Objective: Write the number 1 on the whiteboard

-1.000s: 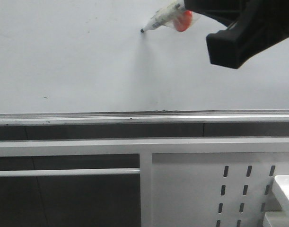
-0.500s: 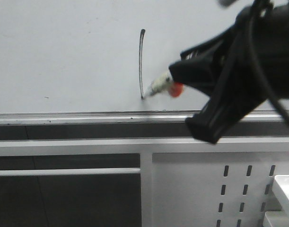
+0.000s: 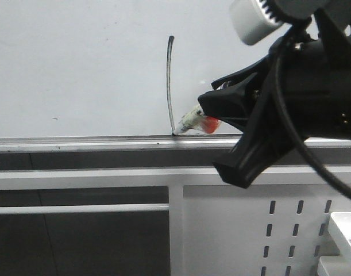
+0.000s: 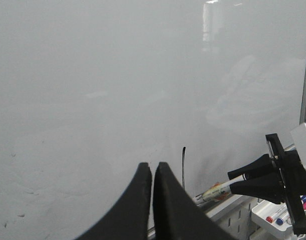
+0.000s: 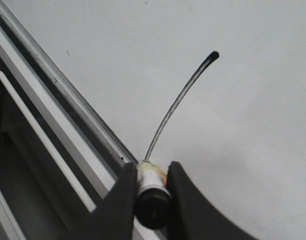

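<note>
Finished thin black curved stroke [image 3: 169, 86] on glossy pale whiteboard [image 3: 77, 69]; right gripper [image 5: 151, 192] pinched white marker [image 3: 189, 122], tip seemingly touching; lift-off next.

- white metal panel [image 3: 221, 230] with dark slotted holes, sits below the board on the right
- white horizontal bar [image 3: 77, 209] across the dark gap on the left
- white tray [image 4: 273, 220] holding a few colored markers [image 4: 279, 217], far right
</note>
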